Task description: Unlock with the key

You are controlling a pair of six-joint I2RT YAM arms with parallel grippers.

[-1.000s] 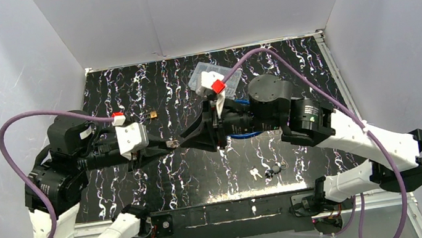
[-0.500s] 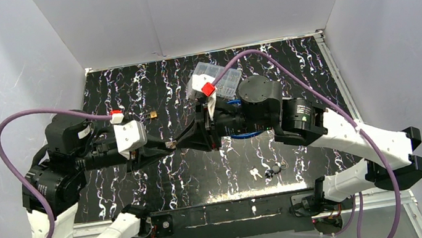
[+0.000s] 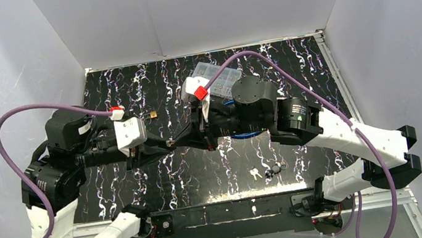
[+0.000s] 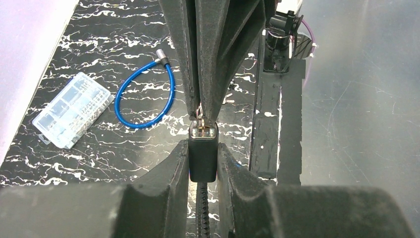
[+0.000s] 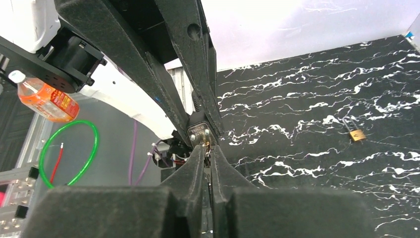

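Loose keys (image 3: 264, 172) near front desk (image 3: 143, 184) edge, count unclear. Above mid-desk, left gripper (image 4: 203, 145) clamped on one dark padlock (image 4: 203, 166); right gripper (image 5: 208, 151) pinched together on its key (image 4: 200, 117) — mostly hidden. Farther: one brass padlock (image 3: 152, 113), one blue cable (image 4: 143, 99), one clear box (image 3: 214, 73).

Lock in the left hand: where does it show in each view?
Top external: lock left of centre, where the left hand and right hand meet.
Left wrist: lower centre, clamped in the left hand, key at its top.
Right wrist: centre, just past the right hand's tips.
Shared landmark: the black marbled table.
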